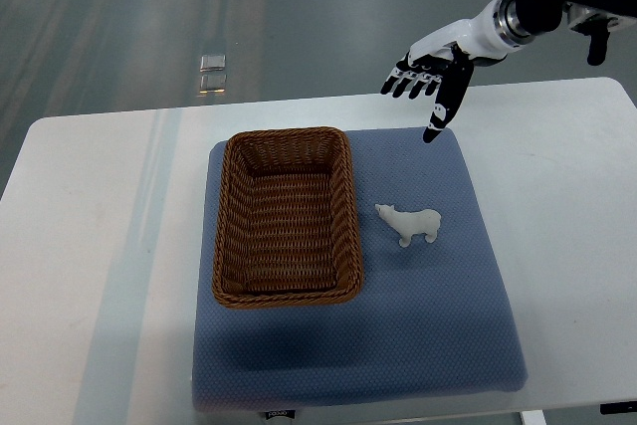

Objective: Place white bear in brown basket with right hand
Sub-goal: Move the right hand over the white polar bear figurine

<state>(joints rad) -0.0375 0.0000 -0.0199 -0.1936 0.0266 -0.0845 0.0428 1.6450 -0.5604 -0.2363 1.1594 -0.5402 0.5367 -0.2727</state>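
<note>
No text, number or brand mark can be read anywhere in the top view. The only candidate is a small dark tag (282, 413) at the six o'clock edge of the blue mat (438, 335); it carries some pale marking, but this is too small and blurred to make out. The brown basket (287, 214), the white bear (410, 224) at its three o'clock side, the white table (90, 246) and the right hand (430, 75) at one o'clock show no lettering, labels or signs.
</note>
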